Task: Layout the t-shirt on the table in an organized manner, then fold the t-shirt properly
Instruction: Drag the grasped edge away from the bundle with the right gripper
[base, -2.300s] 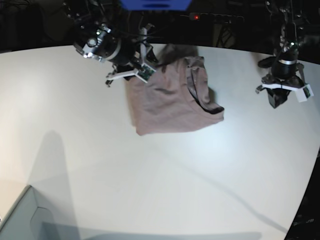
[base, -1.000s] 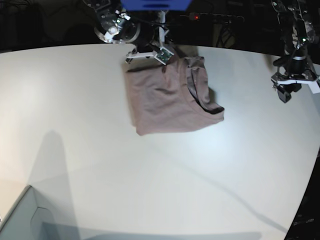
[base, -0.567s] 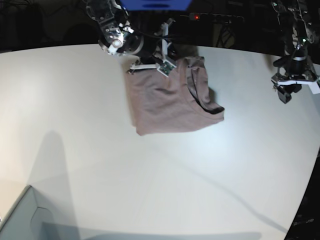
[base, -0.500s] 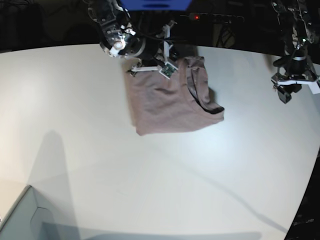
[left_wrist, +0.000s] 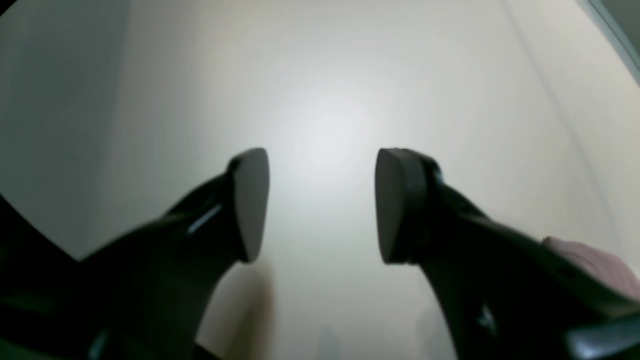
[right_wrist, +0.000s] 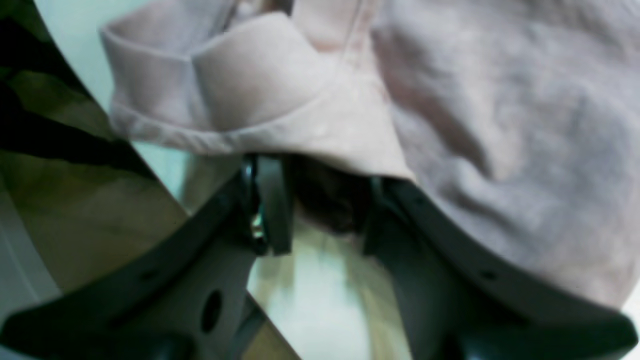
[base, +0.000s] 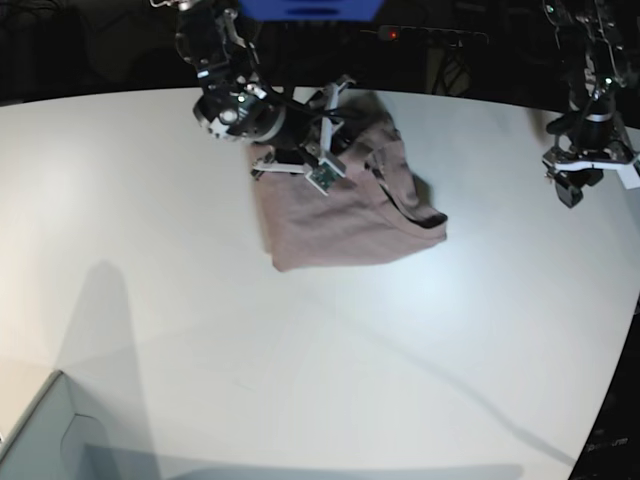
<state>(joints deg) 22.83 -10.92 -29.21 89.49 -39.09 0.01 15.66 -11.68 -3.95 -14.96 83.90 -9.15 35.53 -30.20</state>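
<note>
The dusty mauve t-shirt (base: 345, 215) lies bunched in a rough rectangle on the far middle of the white table (base: 300, 350). Its dark collar band curls along the right side. My right gripper (base: 305, 150) sits at the shirt's far left edge. In the right wrist view the right gripper (right_wrist: 320, 200) is part open under a fold of the t-shirt (right_wrist: 500, 125), whose hem drapes over the fingertips. At the far right, my left gripper (base: 580, 185) hangs over bare table. In the left wrist view this left gripper (left_wrist: 320, 205) is open with nothing between its fingers.
A pale grey-green box corner (base: 40, 440) pokes in at the near left. Beyond the table's curved far edge lies a dark space with cables and a blue object (base: 310, 8). The table's edge cuts across the near right corner.
My right gripper has moved toward the near side and slightly left, over the shirt's far left part. The shirt's far edge has bunched up and shifted with it. The left arm has shifted slightly.
</note>
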